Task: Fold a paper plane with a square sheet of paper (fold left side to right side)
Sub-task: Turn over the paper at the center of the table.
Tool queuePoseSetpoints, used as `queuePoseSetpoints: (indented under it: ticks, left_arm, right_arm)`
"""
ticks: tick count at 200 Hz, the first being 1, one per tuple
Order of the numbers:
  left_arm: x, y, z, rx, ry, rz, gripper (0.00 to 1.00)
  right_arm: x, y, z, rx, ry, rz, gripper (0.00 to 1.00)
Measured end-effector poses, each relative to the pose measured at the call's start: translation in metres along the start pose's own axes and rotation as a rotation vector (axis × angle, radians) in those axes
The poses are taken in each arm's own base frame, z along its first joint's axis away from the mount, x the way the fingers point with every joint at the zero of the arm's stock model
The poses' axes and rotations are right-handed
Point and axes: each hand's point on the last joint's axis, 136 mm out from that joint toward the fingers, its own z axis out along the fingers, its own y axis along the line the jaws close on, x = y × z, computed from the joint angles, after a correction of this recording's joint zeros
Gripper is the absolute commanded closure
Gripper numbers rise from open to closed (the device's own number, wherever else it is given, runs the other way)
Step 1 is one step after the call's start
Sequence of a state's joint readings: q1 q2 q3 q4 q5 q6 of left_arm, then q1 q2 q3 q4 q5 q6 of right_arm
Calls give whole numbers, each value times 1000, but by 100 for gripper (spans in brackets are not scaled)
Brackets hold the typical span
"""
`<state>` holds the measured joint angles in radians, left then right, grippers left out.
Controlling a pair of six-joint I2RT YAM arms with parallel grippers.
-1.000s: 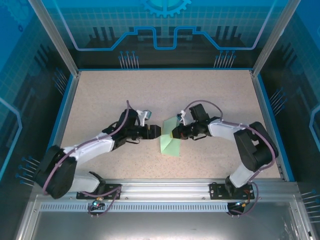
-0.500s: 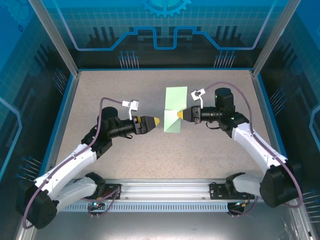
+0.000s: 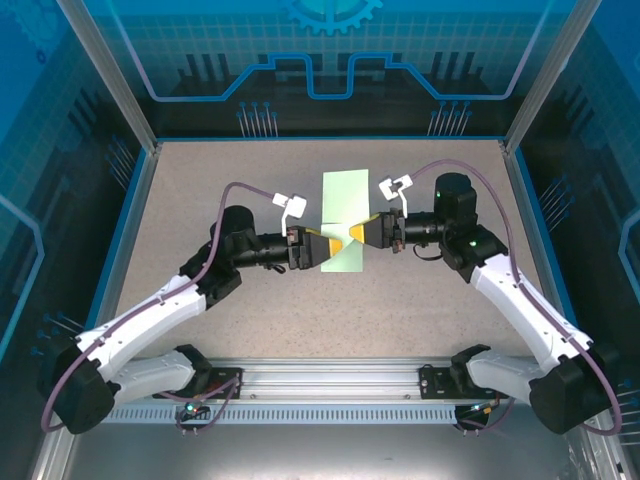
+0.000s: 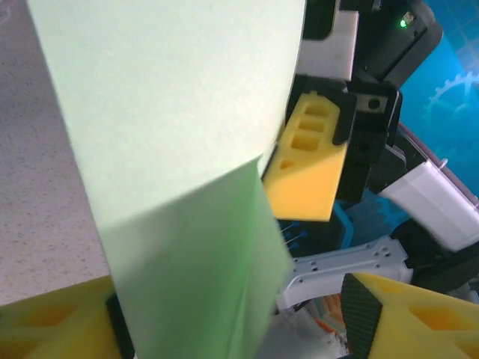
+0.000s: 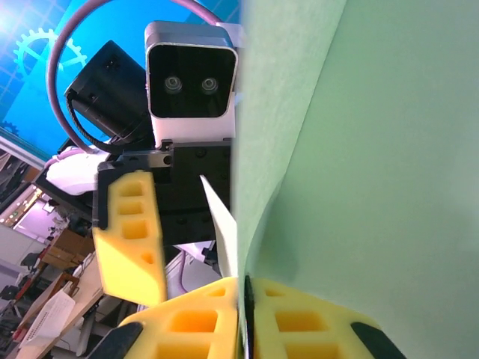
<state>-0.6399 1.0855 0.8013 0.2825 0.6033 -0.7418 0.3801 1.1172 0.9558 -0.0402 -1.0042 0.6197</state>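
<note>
My right gripper (image 3: 362,234) pinches the green paper sheet (image 3: 345,198) mid-way across the tabletop (image 3: 200,210); my left gripper (image 3: 322,248) straddles its left edge, jaws spread. Fold step under way, I reckon: next I clamp left and carry that edge rightward.

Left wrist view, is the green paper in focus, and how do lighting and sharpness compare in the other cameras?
Left wrist: the square sheet of paper is soft-focus up close, its lower part shaded darker. Right wrist: the paper is blurred, with a soft shadow along its curve. Top external: sharp and evenly lit.
</note>
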Motion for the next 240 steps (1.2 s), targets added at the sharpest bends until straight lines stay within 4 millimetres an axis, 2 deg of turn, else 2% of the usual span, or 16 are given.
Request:
queuePoseSetpoints:
  ticks: [22,32,62,78,87,111,124,144,166,174,206,240]
  left_arm:
    - [-1,-2,1,6,-4,16,68]
    - [-1,-2,1,5,-5,16,72]
    - [-1,1,-1,-16,-14,19,85]
    - [-1,4,-3,-41,-17,24,88]
    - [1,9,-4,-67,-14,25,89]
    - [10,28,-6,-190,13,32,94]
    - [17,39,-6,-284,38,48,96]
    - [25,56,-7,-461,87,94,98]
    - [35,80,-12,-683,144,143,100]
    - [40,90,-16,-767,169,156,100]
    - [59,140,-44,-1156,282,183,100]
    - [70,174,-55,-1466,414,222,100]
  right_arm:
    - [0,0,0,1,1,8,85]
    - [0,0,0,1,1,9,83]
    - [5,1,-3,19,7,12,66]
    - [9,1,-6,43,10,7,54]
    - [12,0,-8,72,10,9,47]
    - [14,-13,-19,206,8,-2,36]
    - [15,-29,-30,337,-1,-1,32]
    - [22,-62,-54,563,1,18,19]
    - [39,-98,-91,838,27,62,3]
    - [44,-107,-105,920,33,73,1]
    - [62,-124,-150,1143,20,98,1]
    - [73,-128,-170,1229,5,112,1]
